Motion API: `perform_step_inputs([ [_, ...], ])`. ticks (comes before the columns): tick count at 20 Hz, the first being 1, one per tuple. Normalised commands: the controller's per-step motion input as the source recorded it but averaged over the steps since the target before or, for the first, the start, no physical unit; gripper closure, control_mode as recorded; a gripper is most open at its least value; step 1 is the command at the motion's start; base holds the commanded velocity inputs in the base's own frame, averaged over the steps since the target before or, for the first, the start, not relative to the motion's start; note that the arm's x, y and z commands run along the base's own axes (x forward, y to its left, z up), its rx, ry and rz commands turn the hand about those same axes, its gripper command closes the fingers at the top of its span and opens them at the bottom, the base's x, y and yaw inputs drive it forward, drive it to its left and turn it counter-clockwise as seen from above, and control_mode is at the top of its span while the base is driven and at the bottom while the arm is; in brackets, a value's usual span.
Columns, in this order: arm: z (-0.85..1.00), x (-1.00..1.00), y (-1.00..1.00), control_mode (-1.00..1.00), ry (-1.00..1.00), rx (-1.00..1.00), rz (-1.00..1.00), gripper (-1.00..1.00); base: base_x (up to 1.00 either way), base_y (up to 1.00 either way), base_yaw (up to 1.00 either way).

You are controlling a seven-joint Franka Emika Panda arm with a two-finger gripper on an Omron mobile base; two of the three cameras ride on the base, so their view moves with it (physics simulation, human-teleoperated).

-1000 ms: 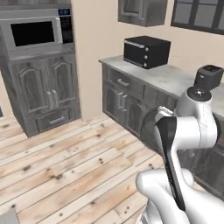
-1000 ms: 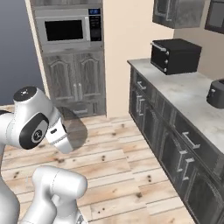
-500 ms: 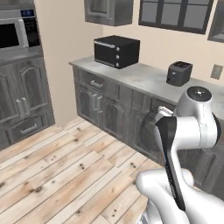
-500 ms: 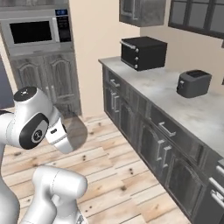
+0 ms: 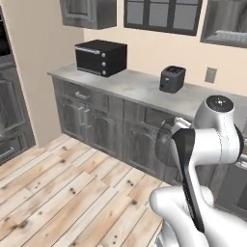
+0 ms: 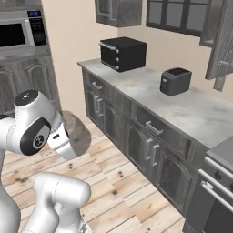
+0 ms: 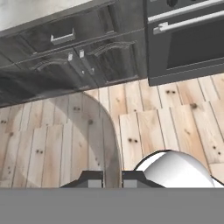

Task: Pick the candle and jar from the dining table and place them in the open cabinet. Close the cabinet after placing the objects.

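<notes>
My gripper [image 6: 72,136] is shut on the jar [image 6: 76,133], a squat grey frosted cylinder held low in front of the arm, above the wooden floor. In the hand view the jar [image 7: 57,140] shows as a see-through grey round shape at the left, its edge running down between the close-set fingertips of the gripper [image 7: 112,177]. From the left base view the jar [image 5: 166,137] is a faint grey shape beside the arm. The cabinet [image 5: 226,29] hangs open at the upper right, a clear ridged tray on its shelf; its panelled door [image 6: 223,41] swings outward. The candle and the dining table are out of view.
A marble counter [image 5: 130,89] carries a black toaster oven [image 5: 101,57] and a dark toaster [image 5: 172,78], with dark lower cabinets [image 6: 136,136] beneath. An oven front [image 6: 214,195] stands at the right, a microwave [image 6: 18,32] at the left. Wooden floor [image 5: 58,193] lies open ahead.
The whole picture has swept left as the base moved: the microwave wall slid away, the counter and toaster shifted left and the open cabinet came into view. The arm still holds the jar in the same pose.
</notes>
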Motion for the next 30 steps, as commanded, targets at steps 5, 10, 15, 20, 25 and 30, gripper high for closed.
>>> perform_step_inputs([
  [5,0.0,0.0,0.0,1.0,0.0,0.0,0.0,1.0,0.0,0.0,-0.3],
  [10,0.0,0.0,0.0,1.0,0.0,0.0,0.0,1.0,0.0,0.0,-0.3],
  [15,0.0,0.0,0.0,1.0,0.0,0.0,0.0,1.0,0.0,0.0,-0.29],
  [20,0.0,0.0,0.0,1.0,0.0,0.0,0.0,1.0,0.0,0.0,-0.28],
  [25,0.0,0.0,0.0,1.0,0.0,0.0,0.0,1.0,0.0,0.0,-0.28],
  [30,0.0,0.0,0.0,1.0,0.0,0.0,0.0,1.0,0.0,0.0,-0.28],
])
